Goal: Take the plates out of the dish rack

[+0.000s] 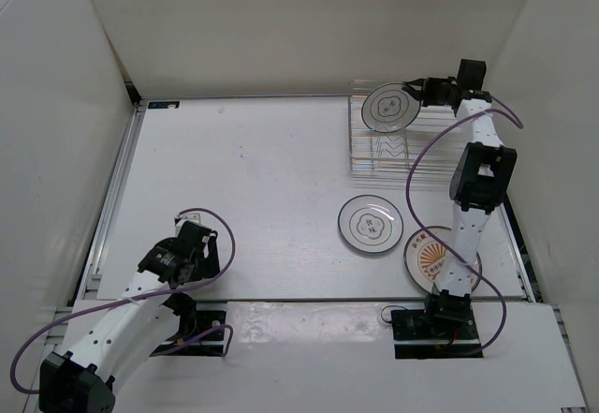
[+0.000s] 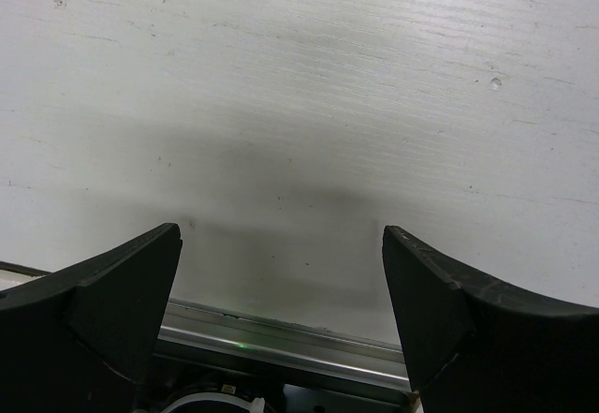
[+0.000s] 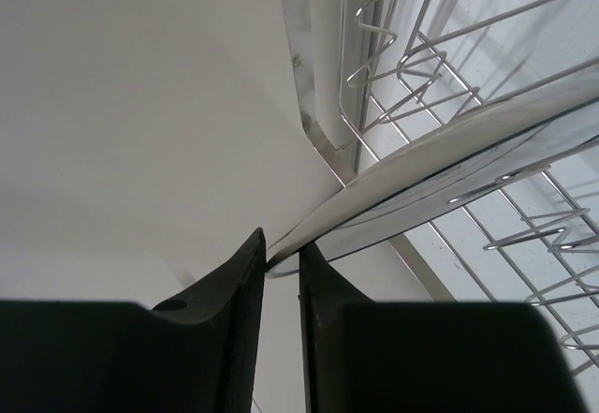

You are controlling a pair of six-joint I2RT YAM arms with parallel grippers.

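Observation:
One white plate with thin dark rings (image 1: 391, 107) stands on edge in the wire dish rack (image 1: 384, 155) at the back right. My right gripper (image 1: 418, 92) reaches it from the right and is shut on its upper rim. In the right wrist view the two black fingers of that gripper (image 3: 281, 244) pinch the plate's (image 3: 449, 169) thin edge, with the rack's bars (image 3: 412, 57) behind. A second ringed plate (image 1: 371, 224) lies flat on the table. An orange sunburst plate (image 1: 429, 261) lies near the right arm, partly hidden by it. My left gripper (image 1: 197, 249) is open and holds nothing, low over the table at the near left.
White walls close in the table on the left, back and right. A metal rail (image 2: 281, 338) runs along the table's near edge, just beneath the left gripper (image 2: 281, 244). Purple cables loop off both arms.

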